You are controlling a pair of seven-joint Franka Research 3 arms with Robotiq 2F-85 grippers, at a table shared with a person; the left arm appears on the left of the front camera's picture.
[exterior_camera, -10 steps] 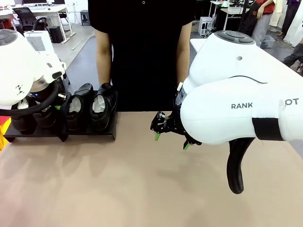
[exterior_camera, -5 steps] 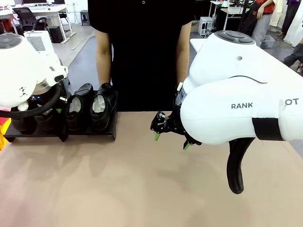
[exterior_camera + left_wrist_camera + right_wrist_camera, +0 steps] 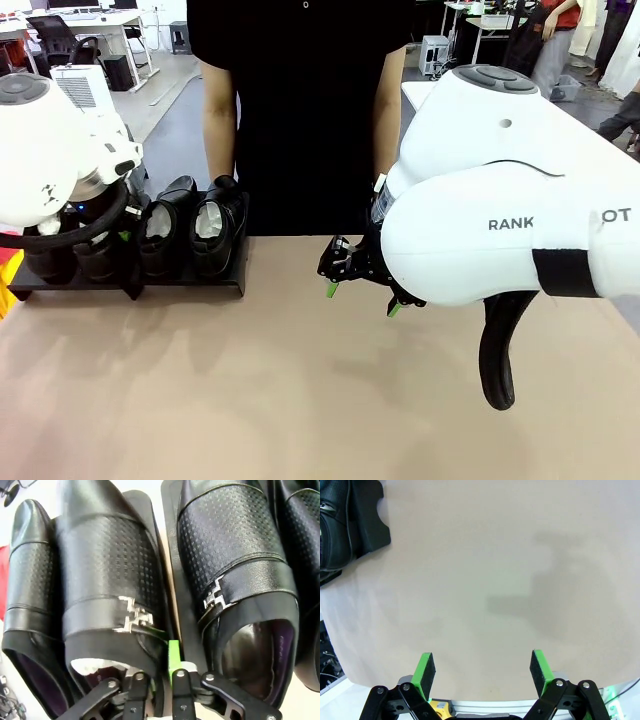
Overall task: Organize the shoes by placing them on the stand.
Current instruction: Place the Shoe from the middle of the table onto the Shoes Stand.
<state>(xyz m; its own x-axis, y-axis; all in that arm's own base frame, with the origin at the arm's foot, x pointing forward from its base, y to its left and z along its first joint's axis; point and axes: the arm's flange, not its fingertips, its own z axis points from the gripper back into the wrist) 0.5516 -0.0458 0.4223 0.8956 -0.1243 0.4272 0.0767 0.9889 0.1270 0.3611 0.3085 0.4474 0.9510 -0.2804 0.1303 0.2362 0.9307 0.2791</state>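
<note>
Several glossy black shoes stand side by side on the low black stand point(image 3: 185, 285) at the table's far left. Two of them point(image 3: 165, 228) point(image 3: 215, 225) show in full; my left arm point(image 3: 50, 150) partly covers the others. Close up in the left wrist view, my left gripper point(image 3: 164, 662) sits on the rim of the second shoe point(image 3: 110, 570). One green pad point(image 3: 173, 652) lies against the outside of its side wall and the other finger is down inside the opening. My right gripper point(image 3: 360, 280) point(image 3: 483, 672) hangs open over bare table near the middle.
A person in black stands at the far edge, one hand point(image 3: 222, 186) by the rightmost shoe. The right wrist view catches the stand's corner point(image 3: 370, 525) and a shoe point(image 3: 332, 535) at its upper left. My bulky right arm point(image 3: 500, 230) takes up the right half of the front view.
My left arm has shifted slightly lower above the stand. The shoes, the person and the right arm have stayed put.
</note>
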